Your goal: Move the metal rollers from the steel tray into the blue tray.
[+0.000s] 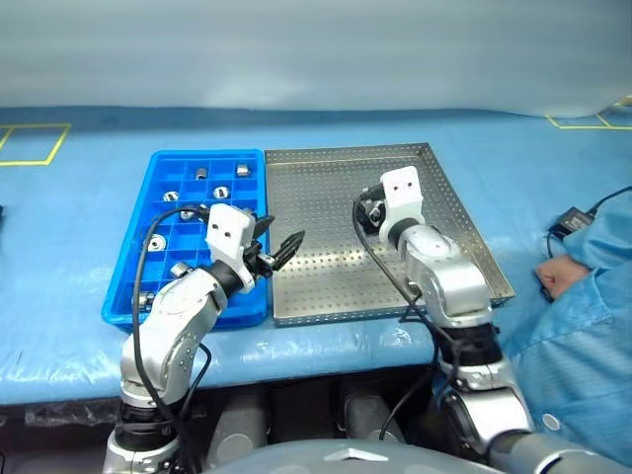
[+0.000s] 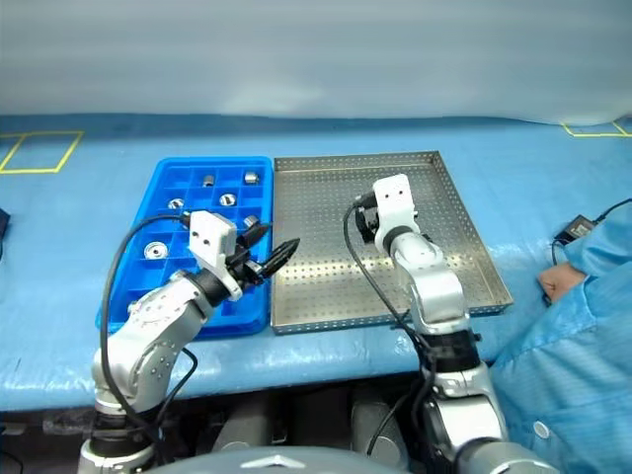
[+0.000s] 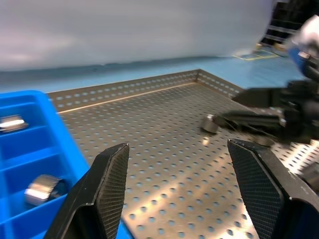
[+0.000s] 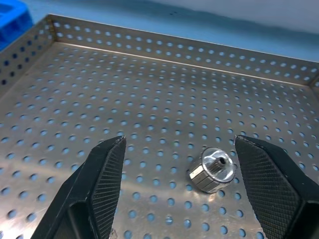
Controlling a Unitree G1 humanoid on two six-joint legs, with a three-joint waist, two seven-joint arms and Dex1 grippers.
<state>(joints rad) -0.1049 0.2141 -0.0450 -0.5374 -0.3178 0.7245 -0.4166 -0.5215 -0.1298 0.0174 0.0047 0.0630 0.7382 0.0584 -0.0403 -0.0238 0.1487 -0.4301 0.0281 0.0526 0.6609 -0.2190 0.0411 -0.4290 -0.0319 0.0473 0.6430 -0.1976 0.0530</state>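
Now right hand (image 4: 174,184) agape, apparently just shy of roller (image 4: 212,169).

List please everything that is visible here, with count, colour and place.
steel tray: one, silvery, perforated, right of the blue tray.
blue tray: one, bright blue, gridded, on the table's left.
metal rollers: several, silver, in blue tray compartments; one on the steel tray between the right fingers.
table cover: blue, with yellow tape marks.
dark device with cable: one, far right.
person's hand and blue sleeve: right edge.
left gripper: open, empty.
right gripper: open.
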